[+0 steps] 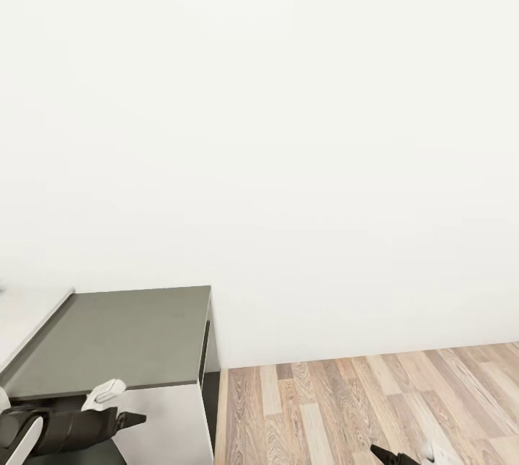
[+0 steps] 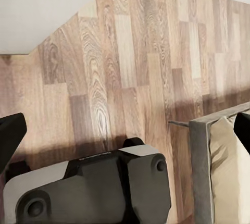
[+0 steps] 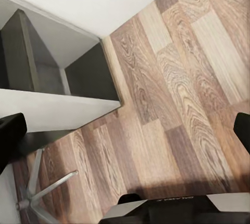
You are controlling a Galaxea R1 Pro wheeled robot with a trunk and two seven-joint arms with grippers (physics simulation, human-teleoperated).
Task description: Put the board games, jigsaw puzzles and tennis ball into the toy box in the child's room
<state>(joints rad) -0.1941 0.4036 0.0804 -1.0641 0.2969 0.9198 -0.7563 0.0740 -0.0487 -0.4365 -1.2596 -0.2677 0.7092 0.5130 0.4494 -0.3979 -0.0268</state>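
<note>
My left gripper (image 1: pixel 121 419) hangs low at the left, in front of a grey-topped desk (image 1: pixel 122 335). In the left wrist view its fingers (image 2: pixel 10 136) stand wide apart at the picture's two sides; the left gripper (image 2: pixel 125 130) is open over wooden floor with nothing between them. The tip of my right gripper (image 1: pixel 395 456) pokes in at the lower right over the floor. In the right wrist view the right gripper (image 3: pixel 125 135) is open too, with nothing in it, its fingers (image 3: pixel 10 136) far apart.
A plain white wall (image 1: pixel 288 126) faces me. The desk has white sides (image 3: pixel 57 110) and a dark shelf recess (image 3: pixel 31 57). A chair's metal star base (image 3: pixel 36 193) stands by it. A grey frame with a beige cushion (image 2: pixel 229 177) sits near my base (image 2: pixel 94 193). Wooden floor (image 1: pixel 375 400) stretches to the right.
</note>
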